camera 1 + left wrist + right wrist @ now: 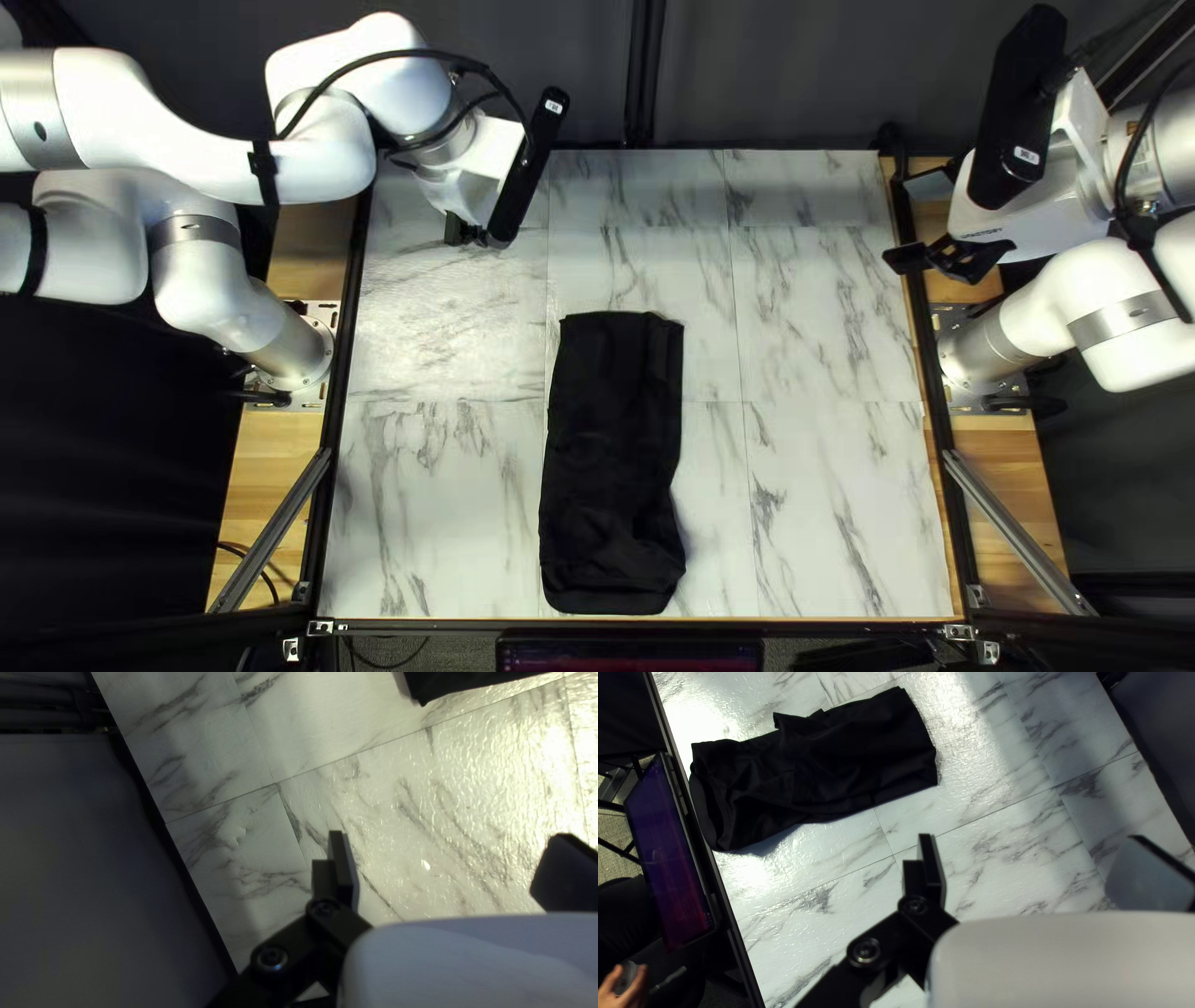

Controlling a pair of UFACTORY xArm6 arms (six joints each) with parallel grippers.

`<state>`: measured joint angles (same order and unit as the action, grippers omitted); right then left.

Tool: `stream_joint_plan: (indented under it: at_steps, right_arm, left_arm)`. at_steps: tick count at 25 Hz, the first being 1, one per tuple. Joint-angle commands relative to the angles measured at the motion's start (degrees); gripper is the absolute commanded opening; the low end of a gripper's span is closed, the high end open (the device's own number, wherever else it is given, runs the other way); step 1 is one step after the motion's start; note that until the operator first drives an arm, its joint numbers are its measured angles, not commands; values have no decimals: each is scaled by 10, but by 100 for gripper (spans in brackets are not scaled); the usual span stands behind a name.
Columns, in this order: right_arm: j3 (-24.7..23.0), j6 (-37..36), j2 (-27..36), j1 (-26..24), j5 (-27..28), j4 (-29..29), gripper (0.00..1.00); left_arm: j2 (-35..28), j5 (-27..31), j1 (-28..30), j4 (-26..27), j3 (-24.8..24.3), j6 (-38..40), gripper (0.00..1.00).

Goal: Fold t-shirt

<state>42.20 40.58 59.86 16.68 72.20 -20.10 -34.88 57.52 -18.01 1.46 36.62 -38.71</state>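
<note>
Evidently, the t-shirt (613,461) lies in a strip by the near edge of the bench (828,523); we likely need crosswise folds, left hand (450,839) and right hand (1032,837) spread.

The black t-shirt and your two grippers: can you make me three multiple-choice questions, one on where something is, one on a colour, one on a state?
1. Where on the table does the t-shirt lie?
A) Along the far edge
B) Around the middle, reaching almost to the near edge
C) In the far right corner

2. What colour is the t-shirt?
A) Black
B) White
C) Red

3. How are my left gripper and right gripper?
A) Both shut on the t-shirt
B) Only the left one open
C) Both open

Answers:
1 B: the top left view shows its lower end close to the near edge.
2 A: the cloth is dark against the pale marbled tabletop.
3 C: each wrist view shows two fingers wide apart.
</note>
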Motion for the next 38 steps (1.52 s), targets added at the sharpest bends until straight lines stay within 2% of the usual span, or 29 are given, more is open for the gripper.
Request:
stream_joint_plan:
  at_steps: [1,22,26,30,31,32,33,34,36,38]
  right_arm:
    - [0,0,0,0,0,0,100]
    - [0,0,0,0,0,0,100]
    - [0,0,0,0,0,0,100]
    - [0,0,0,0,0,0,100]
    - [0,0,0,0,0,0,100]
    - [0,0,0,0,0,0,100]
    - [0,0,0,0,0,0,100]
    - [0,0,0,0,0,0,100]
    - [0,0,0,0,0,0,100]
    - [0,0,0,0,0,0,100]
  left_arm:
    - [0,0,0,0,0,0,100]
    - [0,0,0,0,0,0,100]
    - [37,-77,15,28,-36,-39,100]
    - [89,-160,60,20,-53,-34,100]
    - [116,-205,80,3,-63,-26,100]
    - [124,-222,86,-4,-68,-25,100]
    - [153,-284,99,-27,-88,-23,100]
    - [178,-320,101,-63,-101,-6,100]
    - [191,-324,95,-119,-111,30,100]
    - [191,-324,95,-119,-111,30,100]
